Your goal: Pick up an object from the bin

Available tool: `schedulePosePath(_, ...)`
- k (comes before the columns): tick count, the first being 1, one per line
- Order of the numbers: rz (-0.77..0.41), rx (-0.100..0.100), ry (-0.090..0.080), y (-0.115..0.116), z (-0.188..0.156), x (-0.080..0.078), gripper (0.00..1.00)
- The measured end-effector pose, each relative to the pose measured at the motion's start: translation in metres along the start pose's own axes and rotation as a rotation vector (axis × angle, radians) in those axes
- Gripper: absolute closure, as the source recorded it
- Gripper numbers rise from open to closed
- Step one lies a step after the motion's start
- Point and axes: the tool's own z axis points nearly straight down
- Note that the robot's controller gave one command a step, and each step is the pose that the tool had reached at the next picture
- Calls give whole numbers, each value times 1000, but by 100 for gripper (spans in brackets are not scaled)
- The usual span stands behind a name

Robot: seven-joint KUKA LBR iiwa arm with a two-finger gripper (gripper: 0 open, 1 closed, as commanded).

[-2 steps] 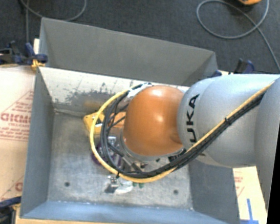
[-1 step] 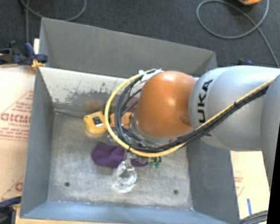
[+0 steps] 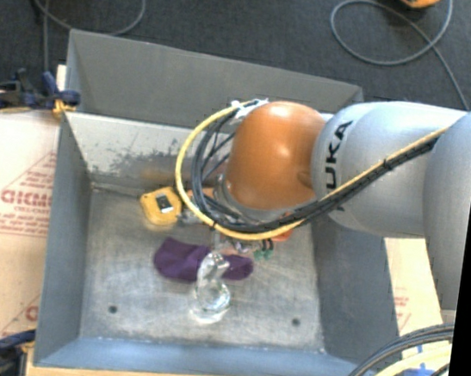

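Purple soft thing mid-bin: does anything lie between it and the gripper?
Yes: a clear plastic piece overlaps the purple thing on its right, just below the gripper. The yellow object lies apart, to its upper left.

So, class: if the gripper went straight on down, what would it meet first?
Probably the clear object mid-bin, right under the gripper; the purple soft thing beneath it is close too, and depth is unclear.
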Motion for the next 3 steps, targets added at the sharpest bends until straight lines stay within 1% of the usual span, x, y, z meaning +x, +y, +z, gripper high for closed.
schedulePosePath(1, 67, -4, -1, -16, 51, -28, 100)
schedulePosePath(2, 68, -4, -1, -16, 51, -28, 100)
schedulePosePath(3, 65, -5, 8, -17, 18, -20, 100)
